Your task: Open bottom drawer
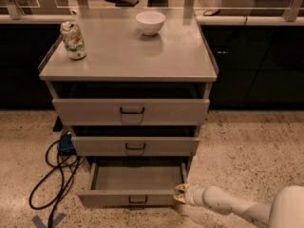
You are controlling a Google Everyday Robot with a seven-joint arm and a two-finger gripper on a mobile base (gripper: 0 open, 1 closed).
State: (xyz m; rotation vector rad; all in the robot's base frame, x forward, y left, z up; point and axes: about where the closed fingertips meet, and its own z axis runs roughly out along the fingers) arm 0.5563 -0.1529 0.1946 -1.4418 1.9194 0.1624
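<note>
The bottom drawer (128,197) is the lowest grey drawer of the cabinet, with a small black pull handle (137,200) at its centre. It stands pulled out, and its inside looks empty. My gripper (180,194) is at the right end of the drawer's front, at its top right corner, on the end of my white arm (228,206) that comes in from the lower right. The mid-sized drawer (135,146) and the tall top drawer (131,111) above it stick out only slightly.
A crumpled can (73,41) and a white bowl (150,22) stand on the grey cabinet top (128,51). Black cables (52,175) and a blue plug box (65,144) lie on the speckled floor left of the cabinet. Dark counters run behind.
</note>
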